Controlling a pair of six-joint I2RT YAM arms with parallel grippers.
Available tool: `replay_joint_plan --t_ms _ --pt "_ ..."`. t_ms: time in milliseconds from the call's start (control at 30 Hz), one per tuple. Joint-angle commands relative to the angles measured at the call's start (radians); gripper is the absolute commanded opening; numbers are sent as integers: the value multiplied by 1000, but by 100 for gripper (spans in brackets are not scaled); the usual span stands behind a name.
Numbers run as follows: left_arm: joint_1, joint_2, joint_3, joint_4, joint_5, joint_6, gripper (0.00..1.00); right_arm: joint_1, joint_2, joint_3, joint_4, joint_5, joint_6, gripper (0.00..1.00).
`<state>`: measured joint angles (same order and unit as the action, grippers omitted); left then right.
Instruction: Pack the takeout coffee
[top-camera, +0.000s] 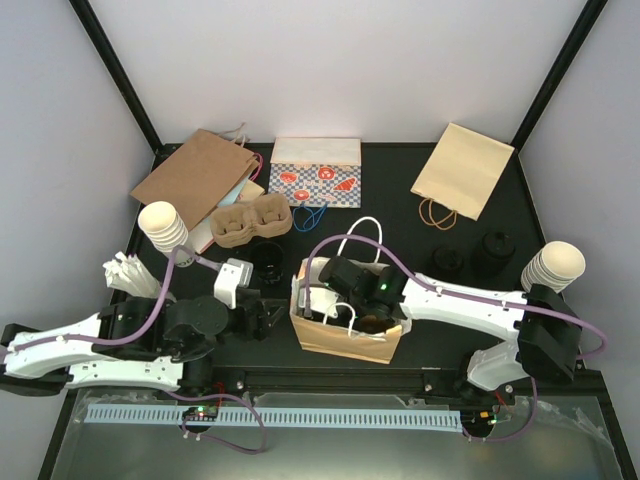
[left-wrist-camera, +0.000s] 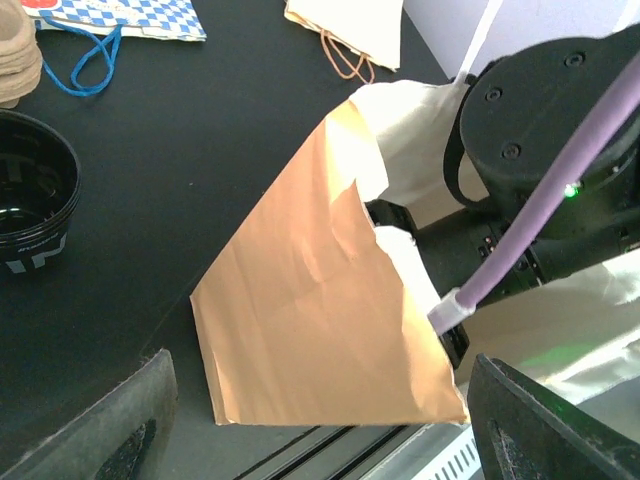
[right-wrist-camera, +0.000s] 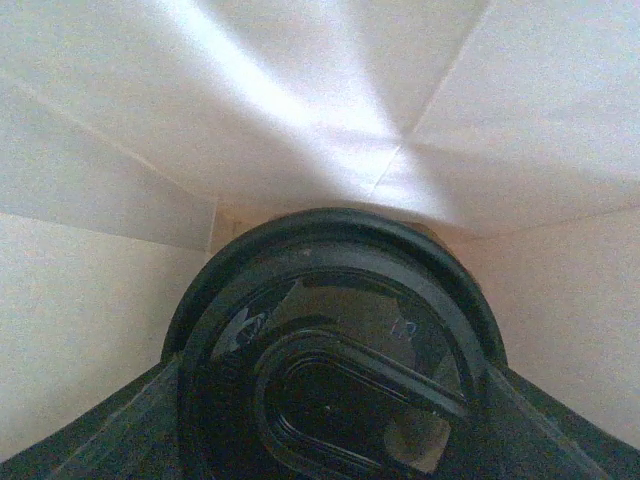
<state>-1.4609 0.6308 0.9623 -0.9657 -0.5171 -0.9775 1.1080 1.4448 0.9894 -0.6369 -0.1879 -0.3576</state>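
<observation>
Right tool (right-wrist-camera: 330, 445) is clamped on one takeout coffee (right-wrist-camera: 330, 320), round and glossy black, inside the brown paper bag (top-camera: 345, 340). Creased pale walls stand close around it. The second takeout coffee (top-camera: 270, 262) stands on the matte black worktop (top-camera: 400, 200) at the bag's 10 o'clock, with bare surface between them. Left tool (left-wrist-camera: 320, 440), fingers apart, is at the bag's 9 o'clock.

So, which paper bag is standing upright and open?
The brown bag with white handles at front centre; the plain brown bag, the patterned bag and the tan bag lie flat at the back.
</observation>
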Motion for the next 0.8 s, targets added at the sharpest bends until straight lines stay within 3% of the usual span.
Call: replay_joint_plan --t_ms 0,700,767 --pt "17 25 3 50 34 28 82 56 93 -92 -103 52 57 49" --pt "81 98 58 80 117 104 83 57 -27 18 -194 134 -19 50" --pt "83 96 59 79 117 105 83 57 -27 25 -199 135 -21 54"
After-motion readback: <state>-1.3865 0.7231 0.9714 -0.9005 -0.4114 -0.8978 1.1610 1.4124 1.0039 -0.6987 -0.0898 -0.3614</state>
